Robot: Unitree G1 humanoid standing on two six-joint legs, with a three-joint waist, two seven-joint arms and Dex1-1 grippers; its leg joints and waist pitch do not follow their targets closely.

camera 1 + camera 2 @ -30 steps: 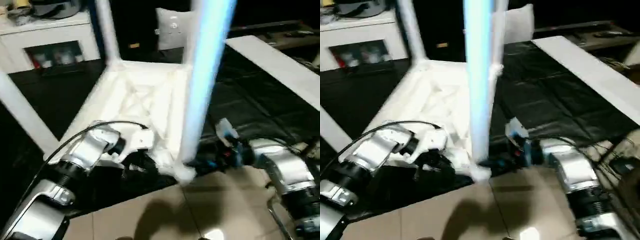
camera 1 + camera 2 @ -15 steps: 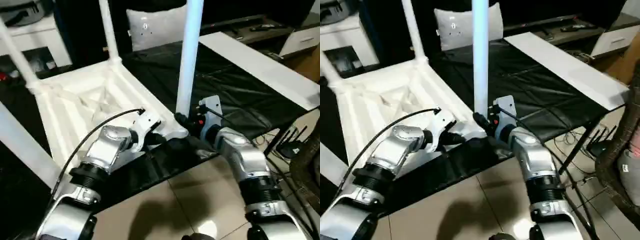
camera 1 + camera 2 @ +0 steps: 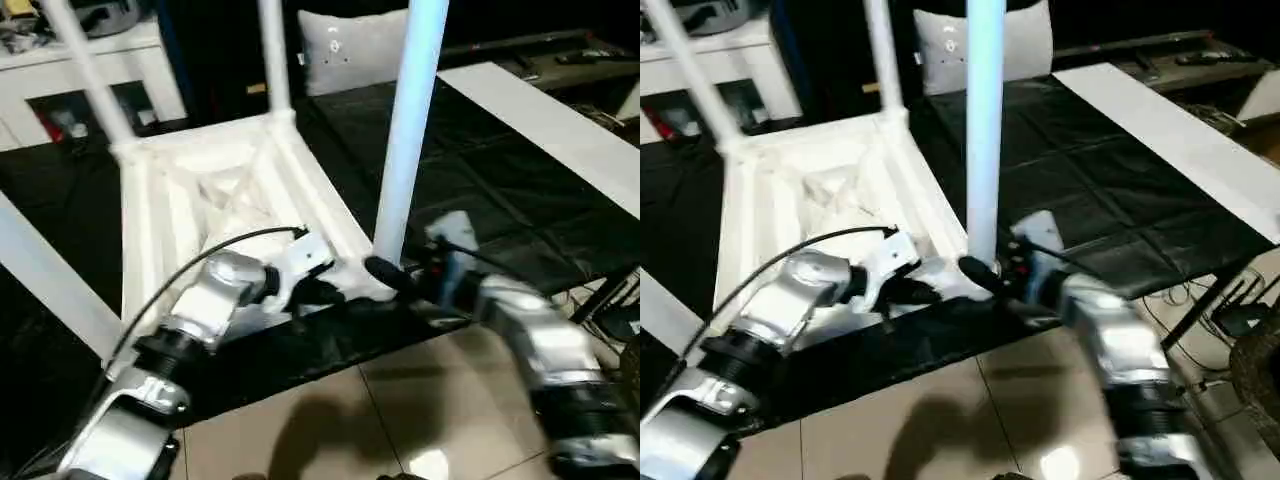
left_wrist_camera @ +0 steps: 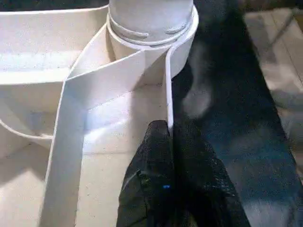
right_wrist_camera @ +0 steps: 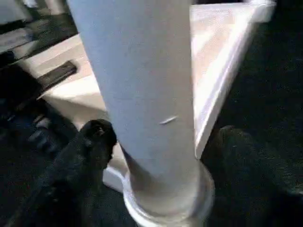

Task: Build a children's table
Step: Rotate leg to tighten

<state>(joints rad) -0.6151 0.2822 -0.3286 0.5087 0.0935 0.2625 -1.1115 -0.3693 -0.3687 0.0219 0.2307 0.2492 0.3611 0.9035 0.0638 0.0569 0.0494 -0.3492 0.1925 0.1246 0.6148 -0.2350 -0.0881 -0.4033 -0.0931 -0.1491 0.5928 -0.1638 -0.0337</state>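
Note:
The white children's table top lies upside down on a black mat, ribs up, with legs standing in its corner sockets. The nearest leg rises from the near right corner socket. My left gripper is shut on the top's thin rim wall just beside that socket, one finger inside the rim and one outside. My right gripper is open at the foot of the same leg, with a finger on each side of it; the far finger stands apart from the leg.
Other legs stand at the far corner, the far left and the near left. A grey cushion and a white cabinet are behind. A white board lies right. Cables lie by the tiled floor.
The head camera has shifted. My right forearm has swung out to the right, while its gripper stays at the leg's foot. The left gripper stays on the rim.

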